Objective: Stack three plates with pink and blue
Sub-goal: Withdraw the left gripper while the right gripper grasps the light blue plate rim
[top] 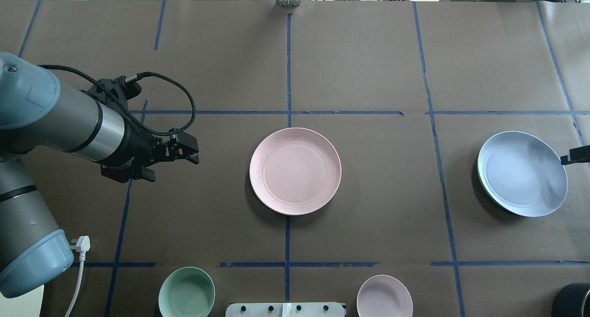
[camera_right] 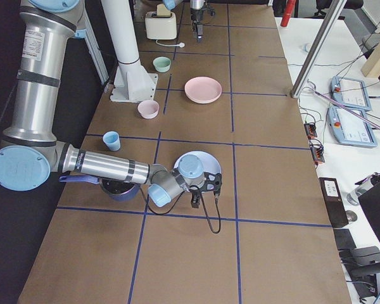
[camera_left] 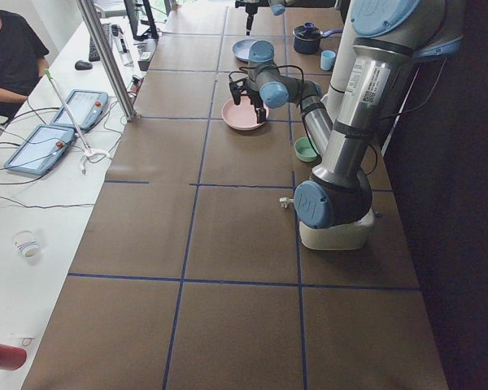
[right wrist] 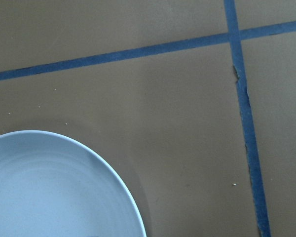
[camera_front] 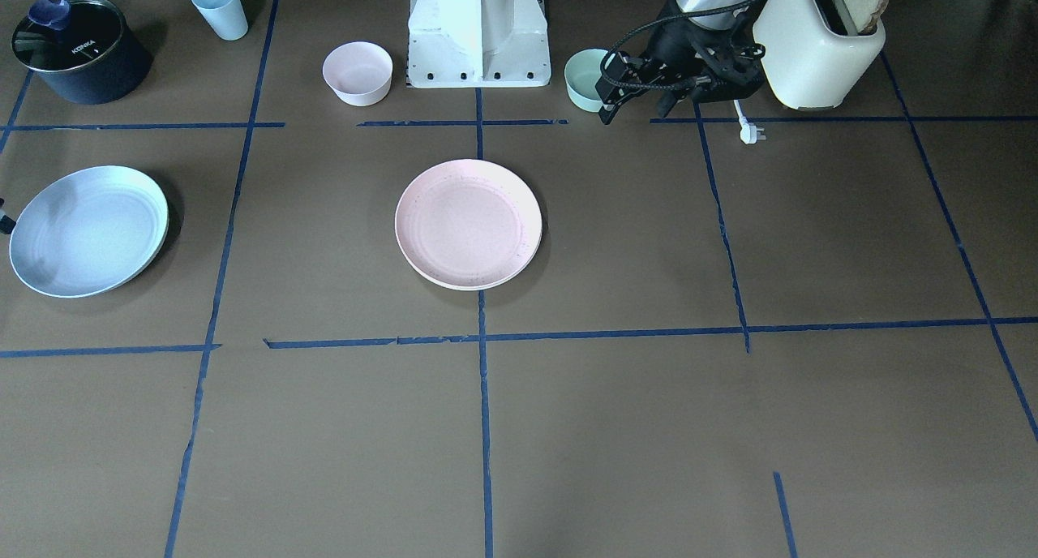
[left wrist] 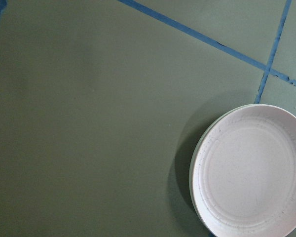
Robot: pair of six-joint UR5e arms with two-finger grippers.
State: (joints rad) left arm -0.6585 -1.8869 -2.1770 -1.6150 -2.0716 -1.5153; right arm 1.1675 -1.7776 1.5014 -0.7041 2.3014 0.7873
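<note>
The pink plate (top: 295,170) lies at the centre of the table (top: 368,54). My left wrist view shows the paler outer side of it. My left gripper (top: 192,153) hovers well apart from it, toward my left end, fingers wide open and holding nothing. The blue plate (top: 522,173) lies at my right end. Overhead shows only one finger (top: 574,156) of my right gripper (camera_right: 204,190), at the plate's outer rim. That gripper is open and does not grip the plate.
</note>
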